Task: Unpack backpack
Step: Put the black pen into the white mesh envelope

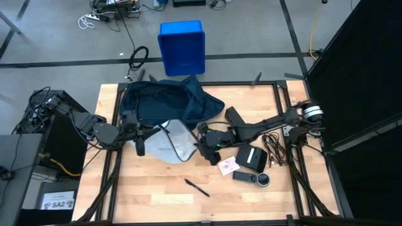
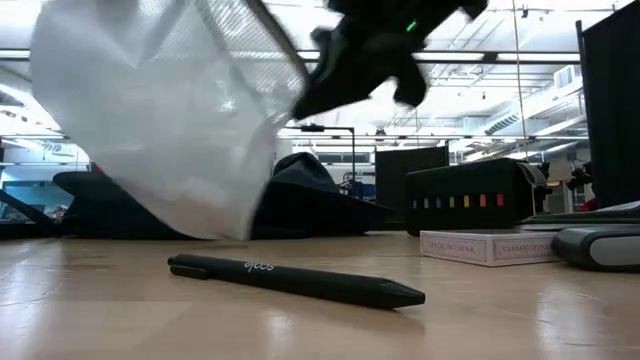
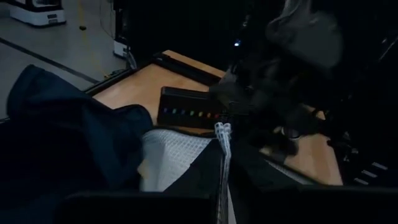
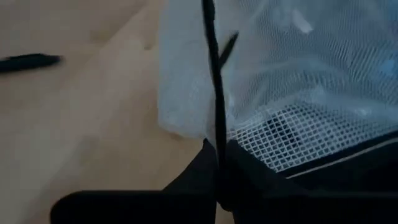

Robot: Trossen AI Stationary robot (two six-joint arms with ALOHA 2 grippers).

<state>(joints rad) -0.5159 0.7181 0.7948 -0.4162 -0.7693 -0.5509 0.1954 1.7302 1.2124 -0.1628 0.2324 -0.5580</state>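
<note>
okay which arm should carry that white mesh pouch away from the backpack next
Probably the right. Its gripper is shut on the mesh pouch edge, toward the bare table; the left gripper pinches the opposite edge beside the backpack.

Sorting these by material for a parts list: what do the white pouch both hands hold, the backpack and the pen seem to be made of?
Pouch: apparently translucent plastic with a woven white mesh face and dark edging; the grid shows in the right wrist view. Backpack: soft, matte navy fabric that lies slumped and creased. Pen: looks like matte black plastic with white lettering, though that is uncertain.
</note>
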